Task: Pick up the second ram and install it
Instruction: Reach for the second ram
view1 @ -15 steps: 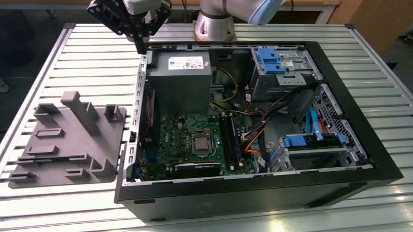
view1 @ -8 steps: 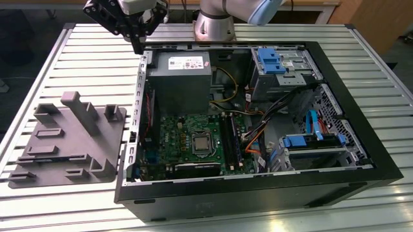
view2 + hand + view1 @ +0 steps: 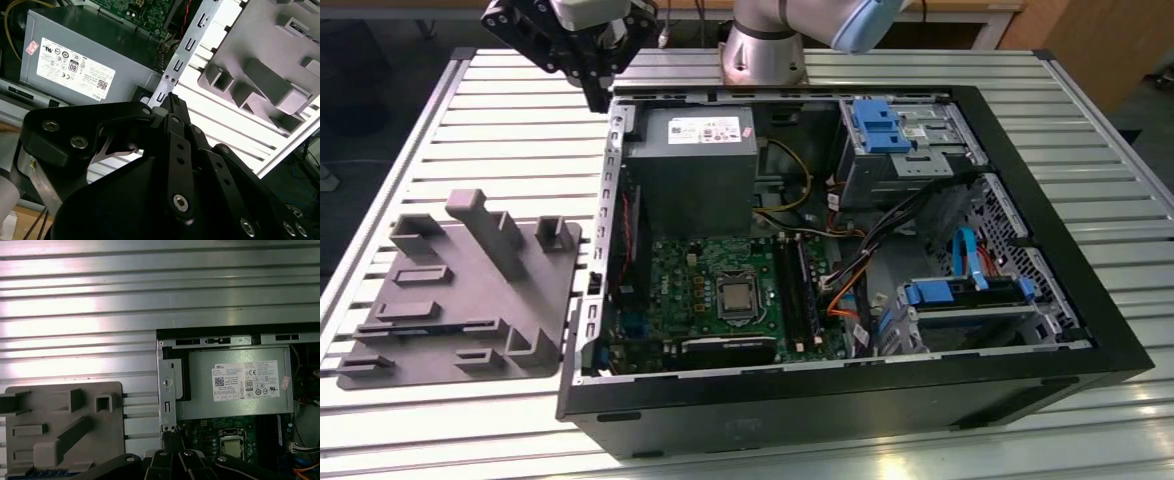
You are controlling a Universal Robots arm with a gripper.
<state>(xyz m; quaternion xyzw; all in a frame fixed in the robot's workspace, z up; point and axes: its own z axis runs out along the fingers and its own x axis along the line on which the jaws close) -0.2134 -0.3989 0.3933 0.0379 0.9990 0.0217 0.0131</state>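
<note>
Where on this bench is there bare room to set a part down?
Bare slats lie beyond the grey tray, on the exterior view's left of the case, near the claw. Inside the case, cables crowd the motherboard.

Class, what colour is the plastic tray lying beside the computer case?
The tray is grey, seen best in the exterior view.

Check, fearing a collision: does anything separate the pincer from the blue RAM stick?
Nothing visible. The black pincer hangs above the slatted metal table; the dark-blue RAM stick sits uncovered in the grey plastic tray.
</note>
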